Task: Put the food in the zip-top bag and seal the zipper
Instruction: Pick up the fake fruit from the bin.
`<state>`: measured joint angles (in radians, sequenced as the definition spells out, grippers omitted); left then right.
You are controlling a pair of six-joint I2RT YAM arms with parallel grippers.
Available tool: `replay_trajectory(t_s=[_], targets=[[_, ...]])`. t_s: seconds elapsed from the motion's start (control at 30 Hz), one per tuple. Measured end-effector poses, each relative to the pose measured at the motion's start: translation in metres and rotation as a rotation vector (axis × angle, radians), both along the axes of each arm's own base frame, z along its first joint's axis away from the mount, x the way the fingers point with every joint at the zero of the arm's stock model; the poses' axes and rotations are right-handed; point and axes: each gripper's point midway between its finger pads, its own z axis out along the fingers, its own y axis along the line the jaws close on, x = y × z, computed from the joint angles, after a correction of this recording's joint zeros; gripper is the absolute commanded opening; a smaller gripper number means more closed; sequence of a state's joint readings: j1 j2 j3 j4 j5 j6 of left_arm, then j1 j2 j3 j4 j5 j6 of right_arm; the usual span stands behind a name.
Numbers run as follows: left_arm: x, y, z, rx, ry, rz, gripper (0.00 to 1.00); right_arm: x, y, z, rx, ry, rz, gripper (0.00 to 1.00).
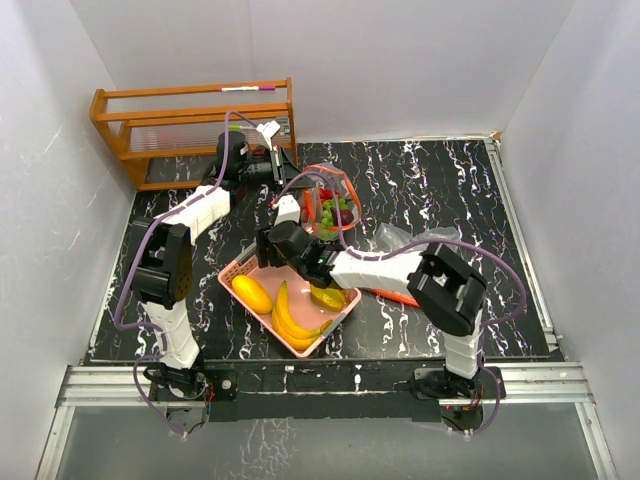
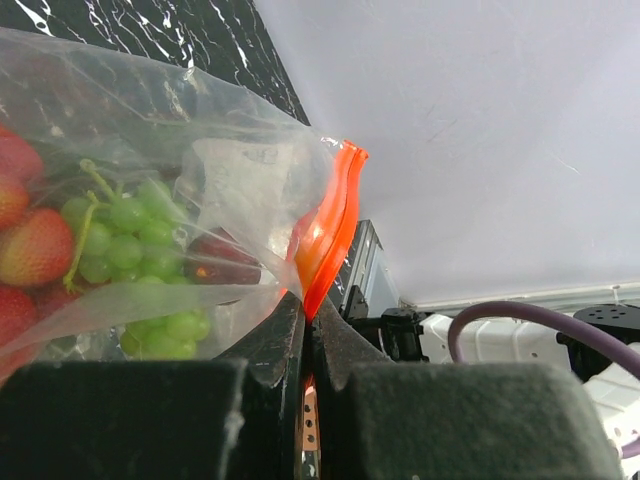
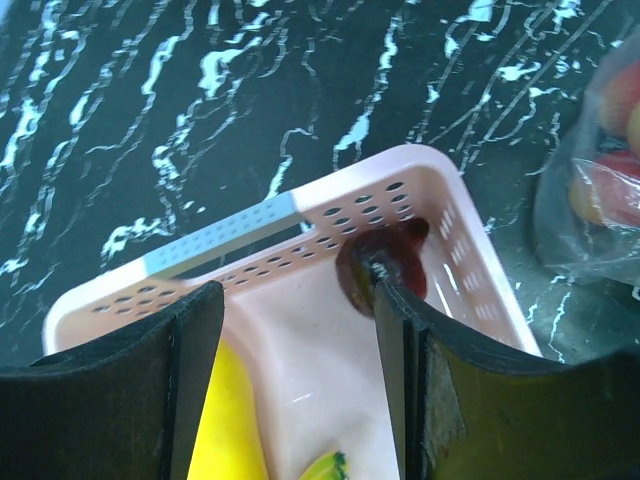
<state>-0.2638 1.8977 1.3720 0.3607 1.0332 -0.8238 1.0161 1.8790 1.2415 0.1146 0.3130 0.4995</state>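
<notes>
A clear zip-top bag with an orange zipper strip hangs at the table's middle, holding red strawberries and green grapes. My left gripper is shut on the zipper edge and holds the bag up. A pink basket holds a yellow mango-like fruit, a banana bunch and another yellow fruit. My right gripper is open over the basket's far corner. Its right finger is beside a dark red fruit.
A wooden rack stands at the back left. More crumpled clear plastic with an orange edge lies right of the basket, under my right forearm. White walls enclose the black marbled table.
</notes>
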Motion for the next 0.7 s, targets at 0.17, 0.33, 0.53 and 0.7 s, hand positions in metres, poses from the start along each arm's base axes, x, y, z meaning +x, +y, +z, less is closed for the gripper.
replay_trajectory(t_s=[0.17,0.33,0.53,0.7], targets=[[0.0,0.0,0.001,-0.004,0.002,0.001,0.0,0.008,-0.006,-0.028,-0.07,0.052,-0.086,0.67],[-0.001,0.0,-0.001,-0.004,0.01,-0.001,0.0,0.01,-0.017,-0.058,-0.152,0.089,-0.14,0.68],[-0.001,0.0,-0.001,-0.008,0.01,-0.001,0.0,0.015,-0.02,-0.058,-0.172,0.053,-0.158,0.69],[-0.001,0.0,0.0,-0.012,0.007,0.0,0.0,0.024,-0.015,-0.049,-0.149,-0.005,-0.164,0.72]])
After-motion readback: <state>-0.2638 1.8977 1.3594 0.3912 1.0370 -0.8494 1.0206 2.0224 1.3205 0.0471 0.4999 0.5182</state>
